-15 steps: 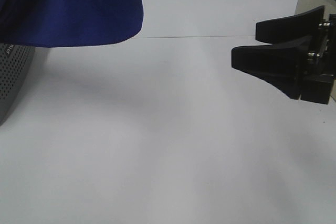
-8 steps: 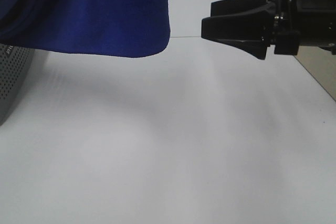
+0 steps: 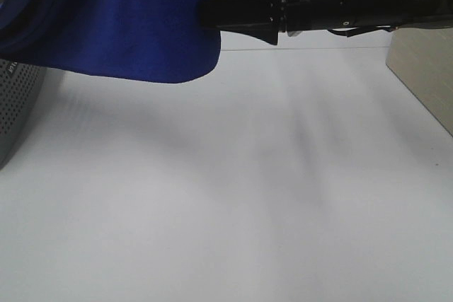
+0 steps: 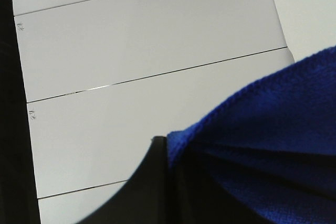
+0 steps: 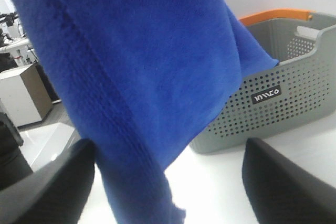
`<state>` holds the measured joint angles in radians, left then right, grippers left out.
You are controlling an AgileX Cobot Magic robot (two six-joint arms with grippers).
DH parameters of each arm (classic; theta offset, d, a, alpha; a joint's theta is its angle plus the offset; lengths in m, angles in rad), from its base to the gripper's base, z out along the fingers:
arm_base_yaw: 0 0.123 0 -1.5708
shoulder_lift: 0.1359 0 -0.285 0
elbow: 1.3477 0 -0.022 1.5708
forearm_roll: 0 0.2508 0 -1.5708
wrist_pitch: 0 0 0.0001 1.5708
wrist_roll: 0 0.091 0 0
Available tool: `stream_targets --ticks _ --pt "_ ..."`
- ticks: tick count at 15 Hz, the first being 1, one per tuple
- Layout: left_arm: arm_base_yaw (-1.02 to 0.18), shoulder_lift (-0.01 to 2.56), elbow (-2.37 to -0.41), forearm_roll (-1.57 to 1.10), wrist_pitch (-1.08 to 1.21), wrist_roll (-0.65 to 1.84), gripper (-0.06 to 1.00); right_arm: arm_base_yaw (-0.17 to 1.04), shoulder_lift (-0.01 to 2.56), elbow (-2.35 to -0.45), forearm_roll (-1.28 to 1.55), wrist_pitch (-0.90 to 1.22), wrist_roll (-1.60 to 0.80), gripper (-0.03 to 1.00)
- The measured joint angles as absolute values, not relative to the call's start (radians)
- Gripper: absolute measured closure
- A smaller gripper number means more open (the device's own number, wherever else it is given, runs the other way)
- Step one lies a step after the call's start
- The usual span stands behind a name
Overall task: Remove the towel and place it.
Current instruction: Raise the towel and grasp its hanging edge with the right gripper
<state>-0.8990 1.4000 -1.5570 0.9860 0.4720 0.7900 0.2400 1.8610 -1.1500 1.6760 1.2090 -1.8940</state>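
While the towel (image 3: 120,26) is held aloft at 10 o'clock, pinched by the left gripper (image 4: 160,153), its edge is straddled by the spread right gripper (image 3: 216,1); closing there seems required next.

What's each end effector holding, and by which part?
The left end effector clamps the towel by its edge; right end effector is open around the towel, holding nothing.

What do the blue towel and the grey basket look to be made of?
The towel looks like soft microfibre or terry fabric: matte, fuzzy nap, stitched hem. The basket is likely moulded plastic: smooth grey walls, regular round holes.
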Motion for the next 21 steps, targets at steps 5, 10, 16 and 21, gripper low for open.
stream_targets --ticks 5,10,16,21 --pt "-0.899 1.4 -1.557 0.986 0.472 0.791 0.94 0.332 1.861 -1.15 1.564 1.211 -1.875 0.21" --pt "-0.899 1.4 -1.557 0.986 0.528 0.791 0.94 0.337 1.861 -1.15 1.557 1.212 -1.864 0.27" --pt "-0.899 1.4 -1.557 0.986 0.548 0.791 0.94 0.337 1.861 -1.15 1.555 1.212 -1.853 0.81" --pt "-0.899 1.4 -1.557 0.986 0.57 0.787 0.94 0.337 1.861 -1.15 1.558 1.212 -1.742 0.95"
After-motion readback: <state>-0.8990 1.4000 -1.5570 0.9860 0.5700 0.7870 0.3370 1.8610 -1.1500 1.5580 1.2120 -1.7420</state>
